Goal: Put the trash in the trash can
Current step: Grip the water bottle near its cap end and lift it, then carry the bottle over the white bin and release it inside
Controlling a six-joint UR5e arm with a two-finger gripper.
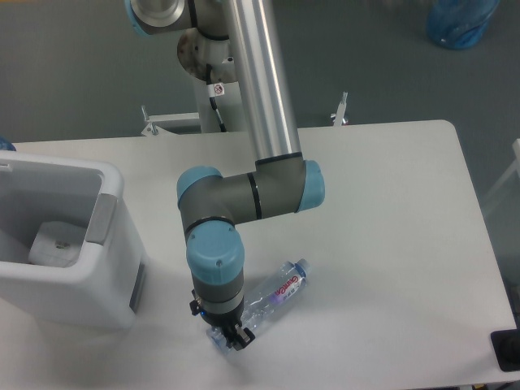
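Where the hand (229,337) reaches down, the bottle (272,296) lies clamped.

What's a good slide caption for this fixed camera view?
UR5e gripper down at the base end of a plastic bottle lying on the table, white trash can alongside.
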